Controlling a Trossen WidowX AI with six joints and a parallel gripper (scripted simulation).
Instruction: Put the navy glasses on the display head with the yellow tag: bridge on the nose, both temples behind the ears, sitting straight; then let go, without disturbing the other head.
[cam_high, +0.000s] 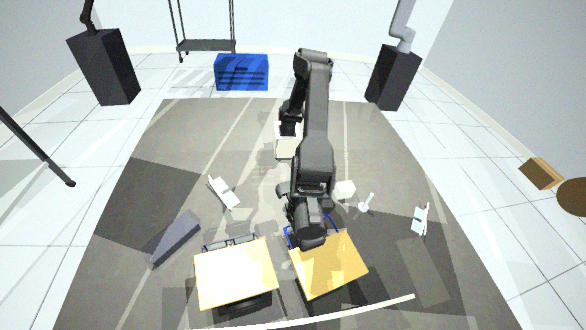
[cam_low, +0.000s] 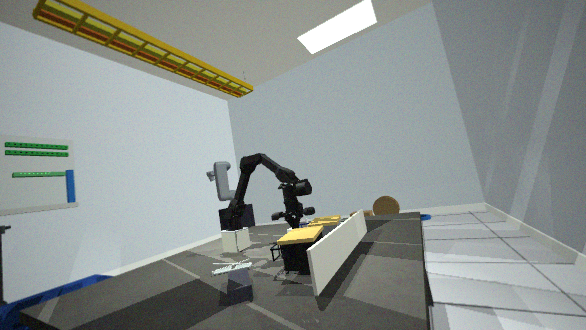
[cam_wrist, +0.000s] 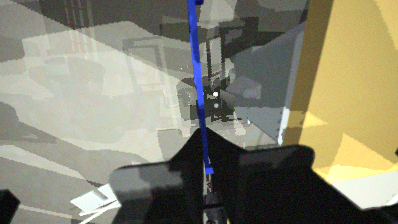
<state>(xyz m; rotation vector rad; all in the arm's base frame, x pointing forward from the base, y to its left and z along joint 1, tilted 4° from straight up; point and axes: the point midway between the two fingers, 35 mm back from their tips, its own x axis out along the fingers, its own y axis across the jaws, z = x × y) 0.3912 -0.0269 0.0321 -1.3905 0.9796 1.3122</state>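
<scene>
My gripper (cam_wrist: 202, 131) (cam_low: 295, 224) is shut on the navy glasses, seen as a bright blue frame (cam_wrist: 198, 75) (cam_high: 287, 237). The fingers hold a thin blue bar that runs up the wrist view. In the top view the arm hides the fingertips and most of the glasses, which are at the rear edge of the right head. That head has a yellow-orange flat top (cam_high: 332, 270) (cam_wrist: 357, 85) and a grey side (cam_wrist: 272, 75). The left head's flat top (cam_high: 235, 275) (cam_low: 300, 235) is pale yellow; a dark pair of glasses (cam_low: 275, 251) is at its rear side. No separate yellow tag can be made out.
A long white board (cam_low: 337, 255) stands in front of the heads. A slate block (cam_high: 175, 241) (cam_low: 240, 286) lies left, near a white stand (cam_high: 223, 192). A white cube (cam_high: 344, 190), a small white post (cam_high: 364, 206) and pale glasses (cam_high: 422, 221) are at the right.
</scene>
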